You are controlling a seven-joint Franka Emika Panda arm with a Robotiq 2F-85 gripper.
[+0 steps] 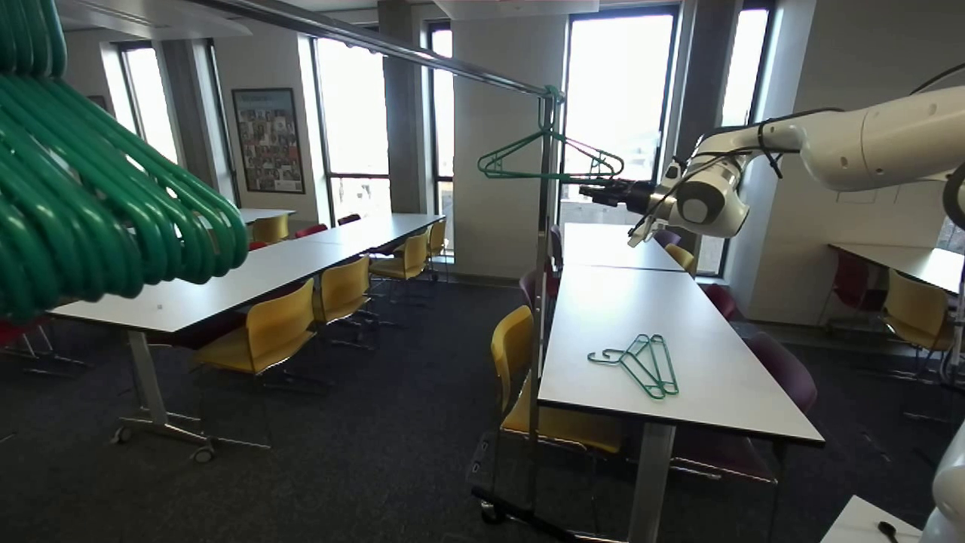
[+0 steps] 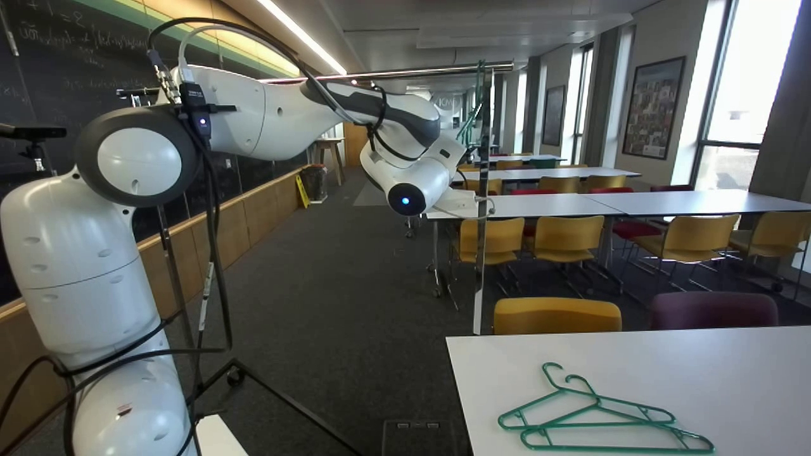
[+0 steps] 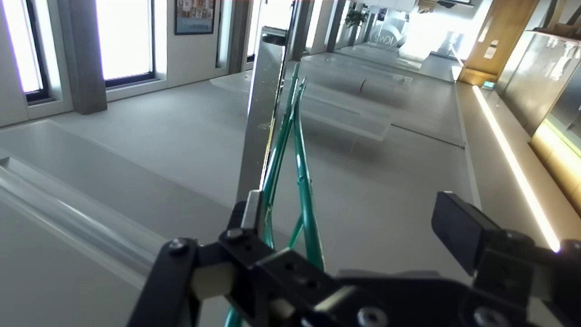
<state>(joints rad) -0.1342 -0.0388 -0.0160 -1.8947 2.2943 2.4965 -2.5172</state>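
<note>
**Gripper [image 3: 352, 220] spread wide beside the hanging hangers [image 3: 305, 190]**

Jaws stand well apart; we see nothing pinched in them. In the wrist view one finger [image 3: 251, 213] lies just beside the green bars, two hangers as far as we can make out; contact, we cannot tell. They hang at the end of the rail [image 1: 422, 56], by the upright pole [image 1: 542, 249]; in an exterior view their lower bar [image 1: 516, 175] ends just above the gripper.

Step in hand, we judge: working at that bar's end, whether closing in or letting go we cannot say. The next move calls, we think, for a slow, straight path so the finger does not catch.

Farther out: a loose pair [image 2: 597, 401] overlaps flat on the white table [image 1: 603, 302]; a dense bunch [image 1: 113, 226] crowds the near edge of an exterior view.

Writing: chalk on the blackboard [image 2: 70, 50], an equals sign and perhaps an 8, the rest illegible. Far glass [image 3: 386, 36] carries letters, likely a C and a W. Poster [image 1: 268, 140] print too small. No brand legible on the arm [image 2: 266, 117].
</note>
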